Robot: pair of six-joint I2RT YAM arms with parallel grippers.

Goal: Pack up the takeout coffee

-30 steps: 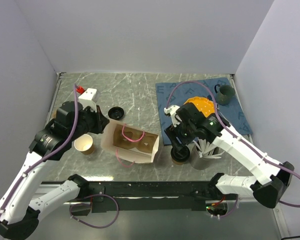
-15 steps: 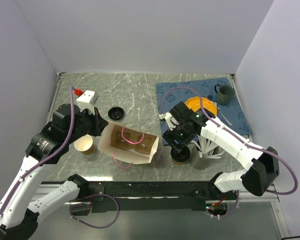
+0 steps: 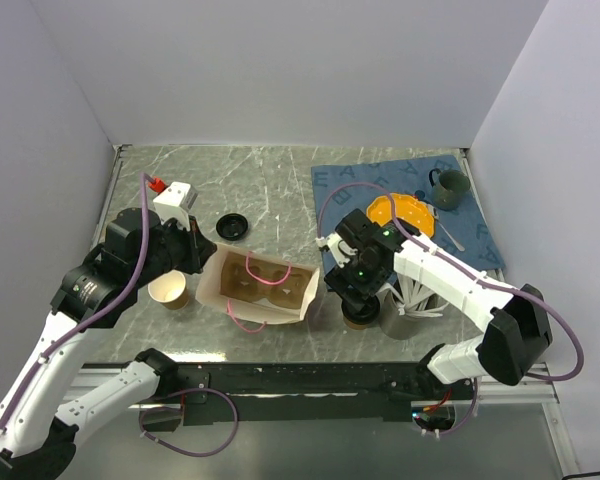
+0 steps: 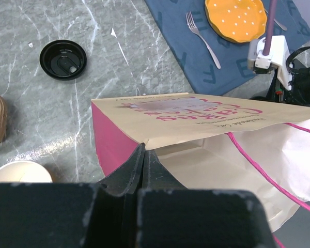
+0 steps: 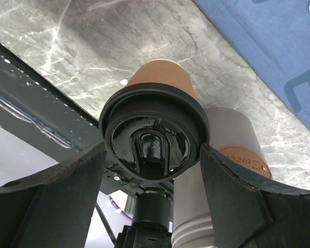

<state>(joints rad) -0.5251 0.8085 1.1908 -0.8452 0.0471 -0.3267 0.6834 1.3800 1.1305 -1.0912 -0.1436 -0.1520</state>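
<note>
The takeout coffee [image 3: 358,317], a brown paper cup with a black lid [image 5: 154,133], stands near the table's front edge, right of the bag. My right gripper [image 3: 356,296] is over it, open. Its fingers [image 5: 77,181] stand on either side of the lid, close to its rim. The kraft paper bag [image 3: 260,285] with pink handles and a pink side lies open-mouthed in the middle. My left gripper [image 4: 143,148] is shut on the bag's upper left edge [image 4: 196,111] and shows in the top view [image 3: 202,262].
An open cup with a cream inside [image 3: 169,290] stands left of the bag. A loose black lid [image 3: 232,226] lies behind it. A white cutlery holder [image 3: 408,308] touches the coffee's right side. An orange plate [image 3: 400,212], fork [image 4: 201,31] and green mug [image 3: 448,188] sit on the blue mat [image 3: 470,235].
My right gripper has come down around the coffee's lid, uncovering more of the orange plate. The left arm shifted slightly with the bag's edge in its grip.
</note>
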